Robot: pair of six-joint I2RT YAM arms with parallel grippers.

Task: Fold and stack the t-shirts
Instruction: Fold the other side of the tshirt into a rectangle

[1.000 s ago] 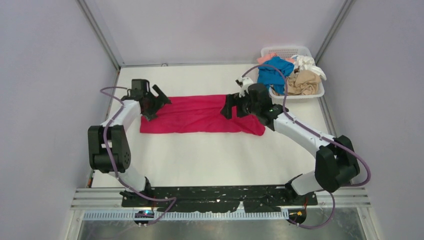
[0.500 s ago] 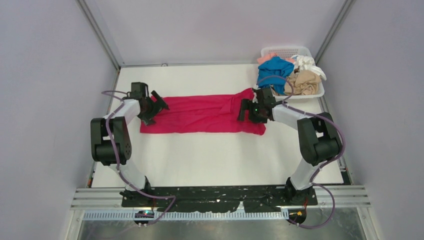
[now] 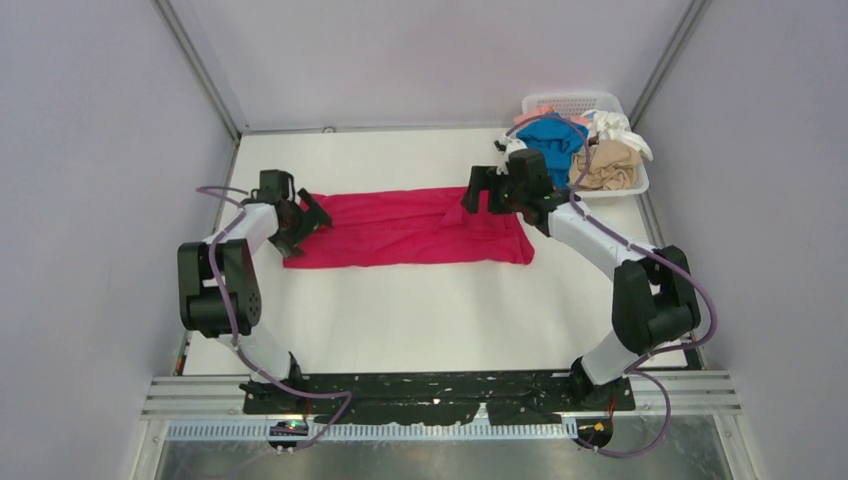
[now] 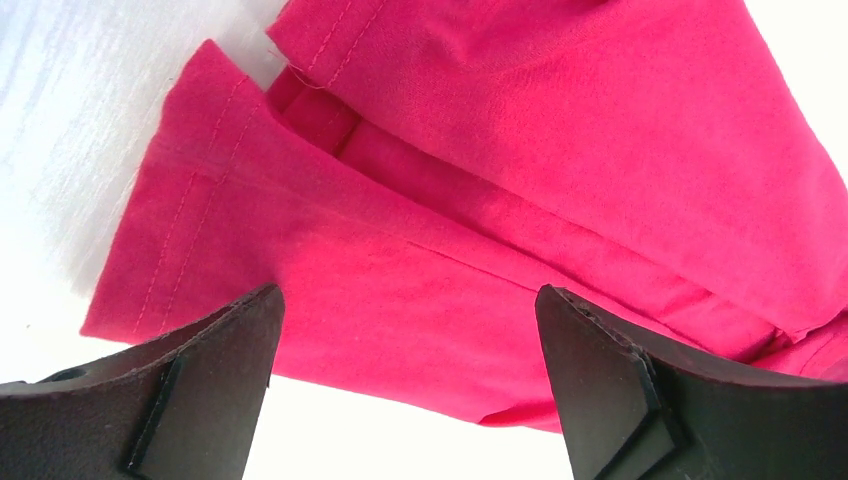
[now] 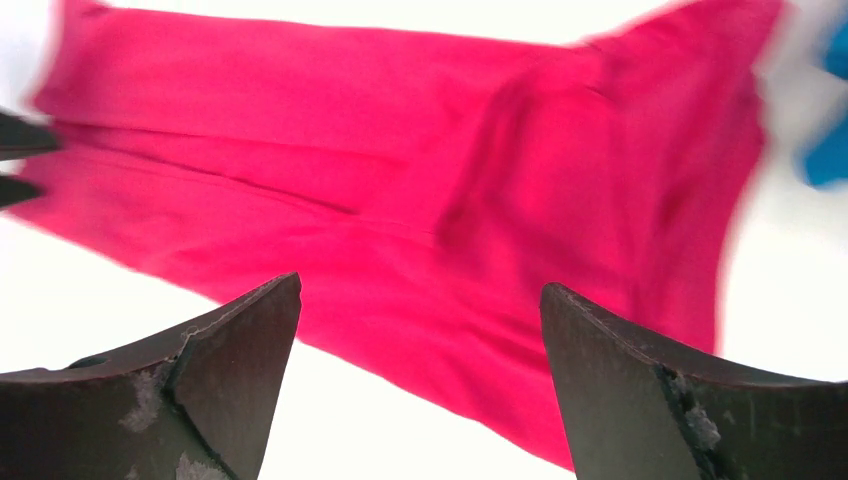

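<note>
A magenta-red t-shirt (image 3: pixel 410 228) lies folded into a long strip across the middle of the white table. It also shows in the left wrist view (image 4: pixel 520 190) and in the right wrist view (image 5: pixel 400 200). My left gripper (image 3: pixel 305 222) is open and empty over the strip's left end. My right gripper (image 3: pixel 478 190) is open and empty above the strip's right end, near its far edge. Blue (image 3: pixel 551 137), tan (image 3: pixel 606 166), white (image 3: pixel 612 124) and peach-pink (image 3: pixel 538 109) shirts lie bunched in the basket.
A white lattice basket (image 3: pixel 573 101) stands at the back right corner of the table (image 3: pixel 420 310). Grey walls close in the sides and back. Purple cables hang off both arms.
My right gripper has lowered and moved toward the far edge of the shirt's right end. The strip's right end is still uneven. My left gripper shifted slightly at the left end.
</note>
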